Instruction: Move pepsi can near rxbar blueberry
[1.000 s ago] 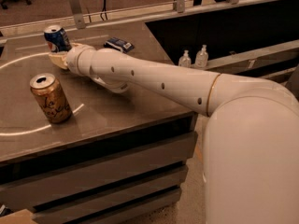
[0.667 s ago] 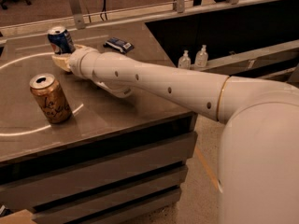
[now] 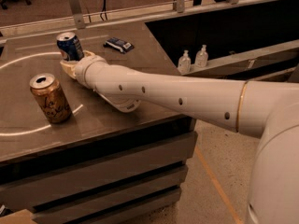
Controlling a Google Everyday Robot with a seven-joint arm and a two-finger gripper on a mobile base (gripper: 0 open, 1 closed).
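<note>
Spotter: Dark countertop (image 3: 140, 64) is carrying everything you are working with. The pepsi can (image 3: 69, 45) is standing on its far left part, upright or very nearly so. The gripper (image 3: 70, 65) is sitting right against the can's near lower side, at the end of the arm (image 3: 177, 97) reaching in from the right.

Operator: Am I holding it?

Spotter: Yes. The gripper is clamped on the can, and the can has been moving along with it. You are best keeping the grasp closed: lifting only slightly and watching that the can is staying with you.

Operator: Where am I heading?

Spotter: The rxbar blueberry (image 3: 118, 44) is lying flat to the right of the can, near but apart, with bare counter between them. You are looking at a short sideways carry. You are wanting to travel low and slow, holding the can upright. Set it down just beside the bar without landing on the wrapper or shoving it.

Operator: Anything in the way?

Spotter: The gold-brown can (image 3: 50, 98) is standing well apart, nearer the front edge on the left, outside your path as I judge it. Two small bottles (image 3: 184, 62) are sitting on a ledge past the counter's right edge, close behind the arm, so be minding them while swinging right.
</note>
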